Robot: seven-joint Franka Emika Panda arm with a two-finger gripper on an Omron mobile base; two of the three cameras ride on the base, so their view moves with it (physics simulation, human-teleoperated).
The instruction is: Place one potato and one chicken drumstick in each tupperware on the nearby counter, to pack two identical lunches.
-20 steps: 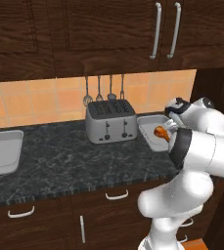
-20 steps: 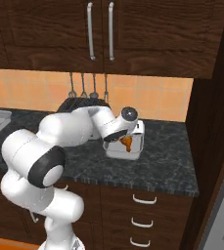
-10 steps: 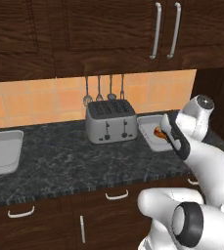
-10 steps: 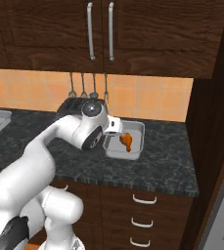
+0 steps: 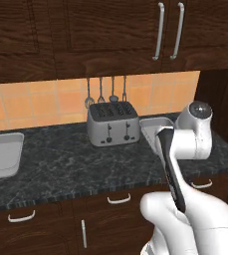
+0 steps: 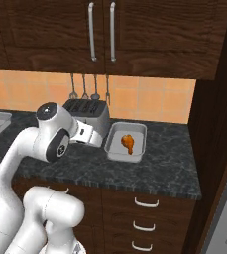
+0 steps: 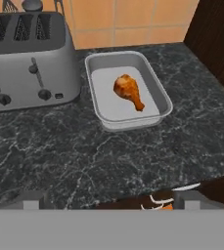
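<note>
**One drumstick packed, no potato beside it**

Left base view: a second tupperware (image 5: 3, 155) sits at the counter's (image 5: 75, 169) far left, well apart from the toaster (image 5: 112, 123).

Right base view: the chicken drumstick (image 6: 128, 143) lies in the tupperware (image 6: 127, 142) beside the toaster.

Hand view: the drumstick (image 7: 128, 91) rests alone in the tray (image 7: 127, 89). The gripper's jaws stand wide apart, empty. The remaining food is likely light, firm and somewhat slippery; a drumstick is best pinched across its fat end.

Trays: two, one far left (image 5: 3, 154), one right of the toaster (image 6: 126, 143)
Drumsticks: one (image 6: 128, 143)
Toasters: one (image 5: 112, 123)
Hanging utensils: four (image 5: 106, 91)
Upper cupboard handles: two (image 5: 168, 31)
</note>
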